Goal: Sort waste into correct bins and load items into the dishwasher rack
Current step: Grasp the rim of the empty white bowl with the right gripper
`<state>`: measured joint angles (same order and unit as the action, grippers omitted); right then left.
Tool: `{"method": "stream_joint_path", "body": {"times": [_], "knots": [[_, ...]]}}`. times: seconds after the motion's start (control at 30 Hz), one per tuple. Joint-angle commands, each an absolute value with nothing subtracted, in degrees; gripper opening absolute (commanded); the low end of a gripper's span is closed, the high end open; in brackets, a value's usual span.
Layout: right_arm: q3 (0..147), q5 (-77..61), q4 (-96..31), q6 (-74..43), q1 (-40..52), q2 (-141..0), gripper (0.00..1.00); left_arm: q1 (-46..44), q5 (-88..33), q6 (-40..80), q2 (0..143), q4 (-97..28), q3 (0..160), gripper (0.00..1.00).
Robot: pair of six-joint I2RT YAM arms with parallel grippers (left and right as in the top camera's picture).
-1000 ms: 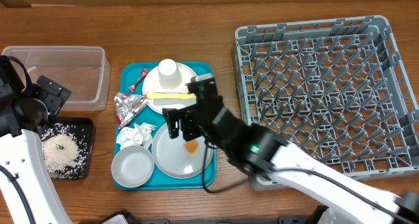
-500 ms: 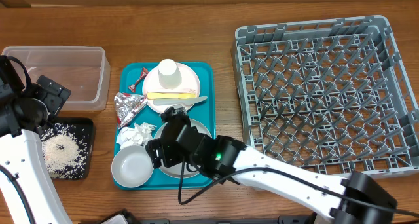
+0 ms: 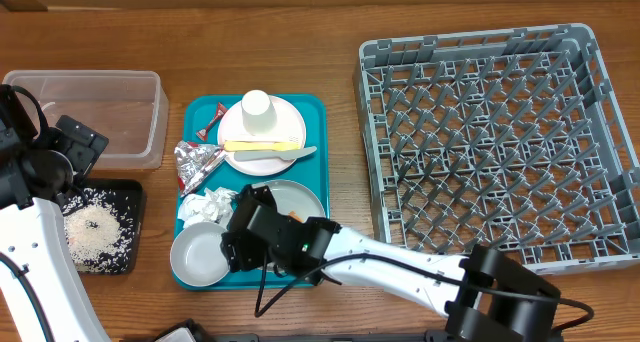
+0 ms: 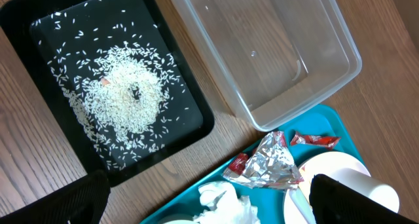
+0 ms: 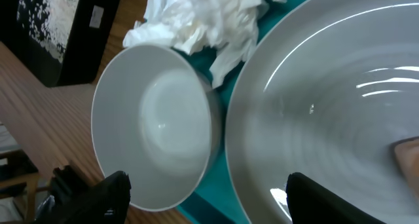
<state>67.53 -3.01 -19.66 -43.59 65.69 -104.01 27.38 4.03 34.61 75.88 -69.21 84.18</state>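
Bright, even light falls from above, casting soft shadows. The close right wrist view is blurry, with glare streaks across the grey plate (image 5: 314,139); the overhead view is sharp.

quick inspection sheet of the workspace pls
surface: wooden table
job's things: dishwasher rack empty; grey plate with orange cube, white bowl, napkin, foil, red wrapper, cup and utensils on teal tray; rice in black tray; clear tub empty
clutter: nothing seen
hands: right hand open over bowl and grey plate rims; left hand open above black tray and tub
cables: black cable hanging off right arm
surroundings: part of a wooden frame and dark things past the table edge
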Motion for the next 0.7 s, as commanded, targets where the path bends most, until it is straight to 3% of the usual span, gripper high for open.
{"method": "stream_joint_path", "body": {"times": [0.0, 0.4, 0.53, 0.67], "knots": [[69.0, -3.0, -18.5, -43.8, 67.5, -106.6, 0.80, 27.4, 3.5, 35.4, 75.7, -69.2, 85.6, 1.00], [69.0, -3.1, -14.3, -43.7, 67.8, -110.6, 0.75, 27.4, 3.5, 35.4, 75.7, -69.2, 85.6, 1.00], [69.0, -3.1, -13.9, -43.7, 67.8, -111.3, 0.67, 27.4, 3.5, 35.4, 75.7, -69.2, 85.6, 1.00], [69.0, -3.0, -13.4, -43.7, 67.8, -111.3, 0.52, 27.4, 3.5, 35.4, 75.7, -69.2, 85.6, 1.00]]}}
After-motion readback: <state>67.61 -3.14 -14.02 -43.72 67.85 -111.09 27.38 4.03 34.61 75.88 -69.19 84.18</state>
